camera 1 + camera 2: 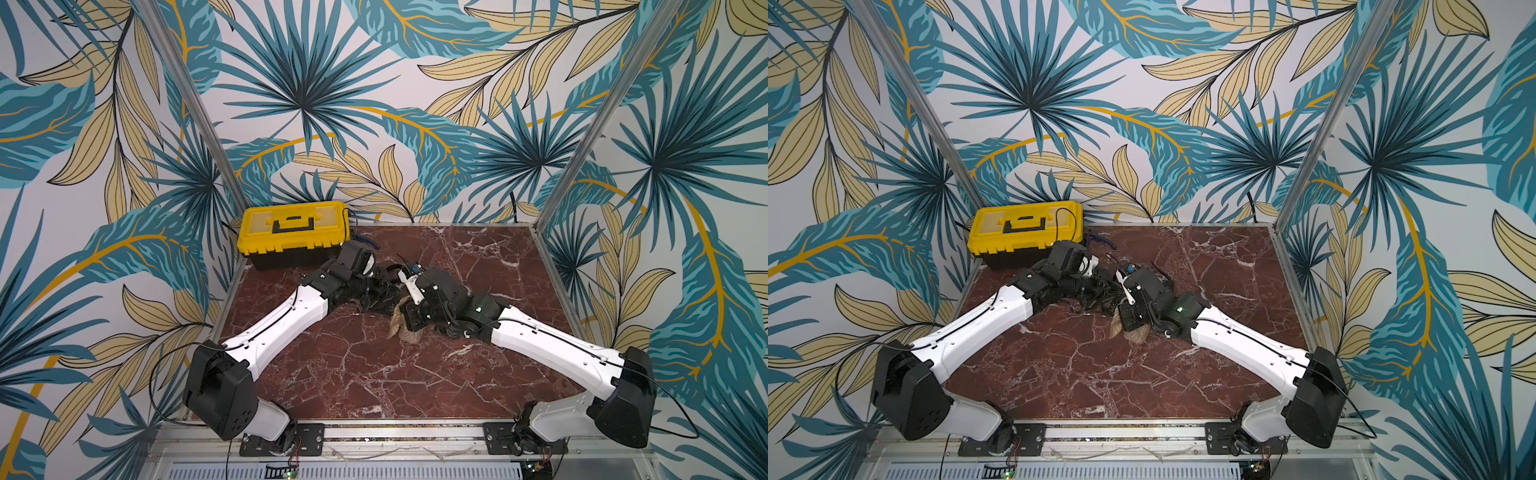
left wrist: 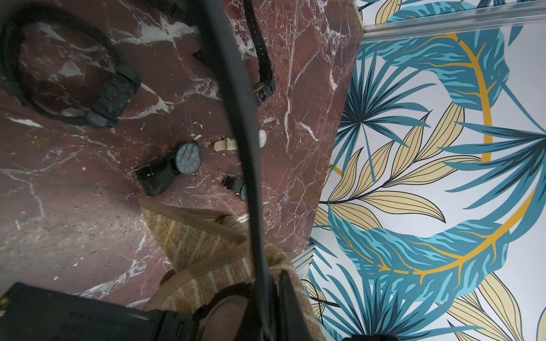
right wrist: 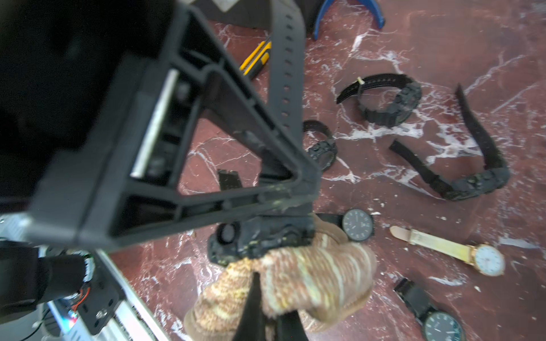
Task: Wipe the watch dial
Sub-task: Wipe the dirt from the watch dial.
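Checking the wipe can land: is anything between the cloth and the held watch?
Nothing visible: the cloth in the right gripper touches the black watch that the left gripper holds.

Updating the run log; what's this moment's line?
left end effector shut on black watch | right end effector shut on cloth | cloth against black watch

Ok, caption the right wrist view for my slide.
Right claw holds a striped cloth against the black watch gripped by the left claw; other watches lie on the marble table.
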### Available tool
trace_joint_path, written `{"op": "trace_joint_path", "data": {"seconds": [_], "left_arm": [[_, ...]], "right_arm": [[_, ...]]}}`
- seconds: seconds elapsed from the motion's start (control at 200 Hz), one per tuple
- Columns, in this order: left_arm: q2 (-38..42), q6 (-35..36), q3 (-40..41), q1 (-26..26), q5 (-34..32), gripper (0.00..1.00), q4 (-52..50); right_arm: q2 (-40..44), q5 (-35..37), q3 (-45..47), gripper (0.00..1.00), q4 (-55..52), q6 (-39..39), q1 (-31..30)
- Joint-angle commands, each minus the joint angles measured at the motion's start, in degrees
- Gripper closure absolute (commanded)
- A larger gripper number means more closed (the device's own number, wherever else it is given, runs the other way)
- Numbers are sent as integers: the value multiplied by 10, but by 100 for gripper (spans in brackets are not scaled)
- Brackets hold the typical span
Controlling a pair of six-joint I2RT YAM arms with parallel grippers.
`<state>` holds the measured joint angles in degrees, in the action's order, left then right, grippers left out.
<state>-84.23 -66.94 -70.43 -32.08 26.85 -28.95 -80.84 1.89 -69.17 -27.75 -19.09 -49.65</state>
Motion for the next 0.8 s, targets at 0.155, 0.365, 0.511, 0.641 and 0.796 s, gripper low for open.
{"op": "trace_joint_path", "data": {"seconds": [0.155,0.365,0.511,0.641,0.796], "left_arm": [[23,-5,18,-12,21,100,24],[29,-5,18,-12,19,100,25],[32,-2,17,-11,19,100,25],[36,-2,31,4,26,100,28],[38,7,41,31,58,100,28]], "right_arm": [[18,16,-20,100,57,-8,-8],[3,79,-26,100,12,-23,21],[-4,85,-9,100,-5,-45,32],[6,87,6,100,-11,-44,32],[48,38,44,100,-11,-16,32]]}}
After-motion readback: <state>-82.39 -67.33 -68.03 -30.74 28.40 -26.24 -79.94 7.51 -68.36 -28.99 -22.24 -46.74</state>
